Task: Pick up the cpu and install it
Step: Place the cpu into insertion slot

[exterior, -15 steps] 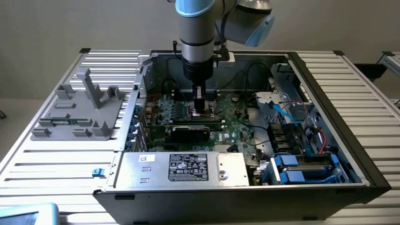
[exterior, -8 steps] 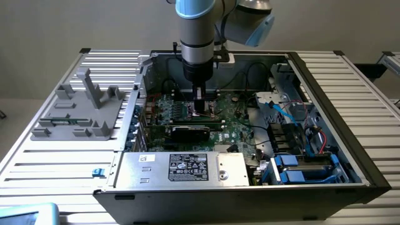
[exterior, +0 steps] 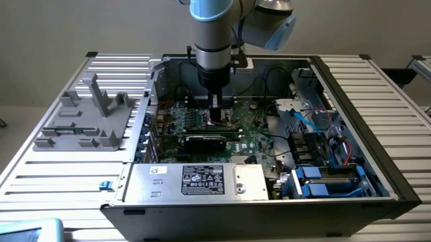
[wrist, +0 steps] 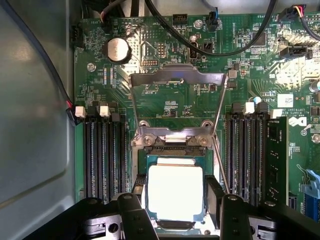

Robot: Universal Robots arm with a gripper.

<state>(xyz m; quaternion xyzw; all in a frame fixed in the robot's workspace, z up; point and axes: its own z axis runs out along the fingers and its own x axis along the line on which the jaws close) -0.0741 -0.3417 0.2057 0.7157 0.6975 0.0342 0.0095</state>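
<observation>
Straddling cpu (wrist: 175, 192) | pincer (wrist: 174, 205) either side | over socket (wrist: 170, 141)

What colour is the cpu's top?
The cpu top is shiny silver-white; wrist view shows it best.

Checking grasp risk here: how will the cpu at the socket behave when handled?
The cpu looks flat and rigid with a glossy metal top, so probably stiff and somewhat slippery. Being thin and square, it should not roll; its thin green edge may chip.
</observation>
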